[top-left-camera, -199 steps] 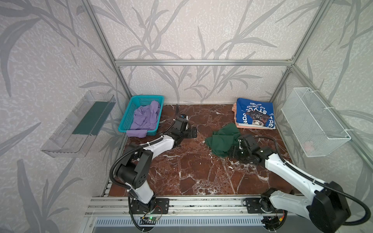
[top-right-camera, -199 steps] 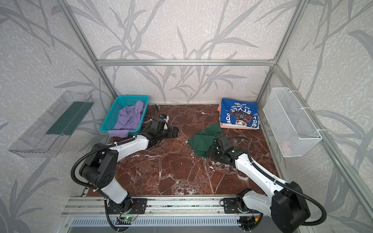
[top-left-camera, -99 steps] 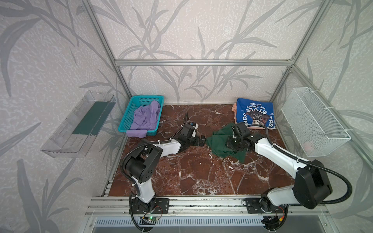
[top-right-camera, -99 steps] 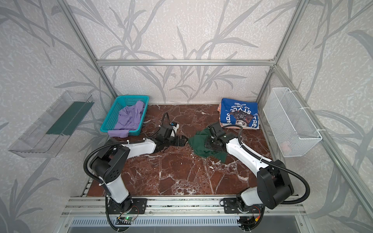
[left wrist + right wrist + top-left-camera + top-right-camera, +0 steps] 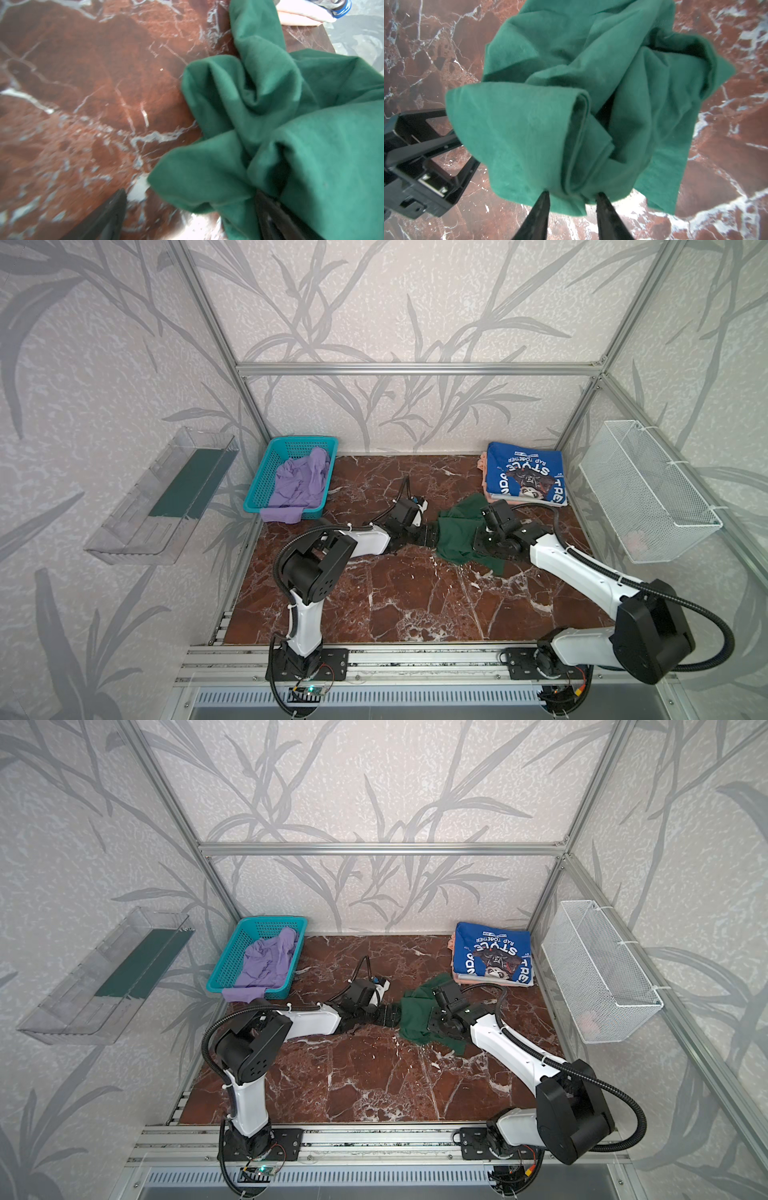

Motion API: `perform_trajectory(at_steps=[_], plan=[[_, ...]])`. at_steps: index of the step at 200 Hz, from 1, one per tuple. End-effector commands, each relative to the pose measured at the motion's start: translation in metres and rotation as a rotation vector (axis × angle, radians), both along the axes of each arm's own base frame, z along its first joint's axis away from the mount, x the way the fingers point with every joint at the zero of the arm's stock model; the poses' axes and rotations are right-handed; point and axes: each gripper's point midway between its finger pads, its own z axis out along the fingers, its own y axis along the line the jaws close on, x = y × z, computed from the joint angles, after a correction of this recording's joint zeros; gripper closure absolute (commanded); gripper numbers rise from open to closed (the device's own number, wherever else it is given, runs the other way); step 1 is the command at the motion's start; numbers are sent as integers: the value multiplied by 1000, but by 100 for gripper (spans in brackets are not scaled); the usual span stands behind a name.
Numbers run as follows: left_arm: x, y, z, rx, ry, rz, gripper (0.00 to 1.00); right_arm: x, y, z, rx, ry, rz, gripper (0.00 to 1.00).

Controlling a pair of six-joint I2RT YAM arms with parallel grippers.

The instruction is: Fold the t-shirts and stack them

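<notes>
Fingers [image 5: 539,209] of the right gripper [image 5: 572,195] are still part open around a bunched fold of the dark green t-shirt [image 5: 571,93], which sits crumpled on the marble table [image 5: 395,597], right of centre. Left gripper [image 5: 190,193] gapes wide at the shirt's edge, one finger against the cloth, gripping nothing. Just behind, the blue t-shirt [image 5: 525,479] lies folded on the peach t-shirt [image 5: 483,464]. Far left, the lavender t-shirt [image 5: 301,483] spills over the turquoise basket [image 5: 291,445].
</notes>
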Motion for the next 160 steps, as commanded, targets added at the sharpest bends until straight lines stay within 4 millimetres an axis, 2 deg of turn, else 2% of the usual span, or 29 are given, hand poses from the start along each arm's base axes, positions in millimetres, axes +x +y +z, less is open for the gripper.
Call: perform_trajectory(at_steps=[1,9,21,42,54,72,80,105,130,160], plan=[[-6,-14,-1,6,12,-47,6,9,6,-5,41,-17,0,61],[-5,-18,-1,5,10,-51,10,11,7,-6,58,-15,1,61],[-6,-23,-2,4,14,-61,20,15,8,-9,110,-9,-5,64],[-5,-30,-6,15,34,-72,41,19,2,-14,195,18,-33,87],[-4,-33,-6,24,43,-76,57,21,-5,-12,212,21,-54,100],[-1,-33,-7,43,53,-64,90,22,-15,-1,204,-3,-68,100],[1,-32,-4,49,51,-60,100,22,-19,8,200,-18,-73,100],[5,-26,7,66,18,-32,100,16,-33,40,161,-81,-79,100],[7,-16,24,94,-33,-14,100,1,-54,77,87,-163,-98,100],[12,10,50,159,-112,44,100,-23,-87,128,-25,-296,-142,100]])
